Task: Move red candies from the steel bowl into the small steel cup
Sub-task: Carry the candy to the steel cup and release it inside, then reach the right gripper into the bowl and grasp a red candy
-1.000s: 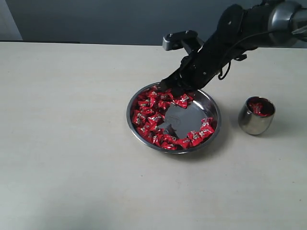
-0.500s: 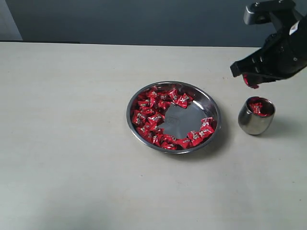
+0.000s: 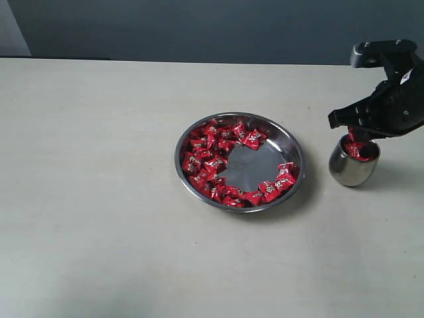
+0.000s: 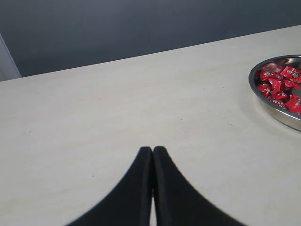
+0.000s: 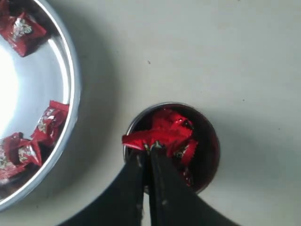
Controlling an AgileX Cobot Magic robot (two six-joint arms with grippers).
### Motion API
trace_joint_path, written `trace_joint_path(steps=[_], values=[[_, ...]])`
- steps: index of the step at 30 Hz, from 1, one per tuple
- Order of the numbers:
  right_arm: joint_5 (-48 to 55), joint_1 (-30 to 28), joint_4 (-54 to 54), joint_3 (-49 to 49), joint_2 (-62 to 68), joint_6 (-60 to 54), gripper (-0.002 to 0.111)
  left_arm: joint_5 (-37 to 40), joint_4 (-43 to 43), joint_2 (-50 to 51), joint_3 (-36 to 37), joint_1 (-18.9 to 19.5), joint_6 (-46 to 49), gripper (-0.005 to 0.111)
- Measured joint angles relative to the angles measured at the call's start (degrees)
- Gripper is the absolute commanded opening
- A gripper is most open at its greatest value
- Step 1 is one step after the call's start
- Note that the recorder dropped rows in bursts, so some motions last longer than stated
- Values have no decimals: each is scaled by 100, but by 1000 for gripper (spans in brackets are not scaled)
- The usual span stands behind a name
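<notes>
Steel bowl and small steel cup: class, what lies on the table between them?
Nothing: only bare table separates the steel bowl from the small steel cup, in the exterior and right wrist views.

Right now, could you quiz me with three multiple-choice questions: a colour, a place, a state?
1. The candies in the steel bowl are: A) green B) red C) gold
2. The right gripper is: A) inside the steel bowl B) over the small steel cup C) out of sight
3. The left gripper is: A) shut, empty B) half open C) wide open
Answers: 1 B, every wrapper shows red. 2 B, it pinches a candy above the cup's mouth. 3 A, its jaws meet on nothing.
</notes>
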Motion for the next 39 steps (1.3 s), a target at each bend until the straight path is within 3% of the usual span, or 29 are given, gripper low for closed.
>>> trace_joint_path(steps=[7,14,31,35,39], values=[[-126,0,-15,0,389,13,0,0,0,0,0,0,0,0],[-167,0,-151,0,411,27,26,0,0,0,0,0,0,0],[-366,0,-171,0,-127,101,27,0,0,0,0,0,0,0],[-377,62,412,0,-341,-19,27,0,0,0,0,0,0,0],[-446,451,1371,0,-286,-903,27,0,0,0,0,0,0,0]])
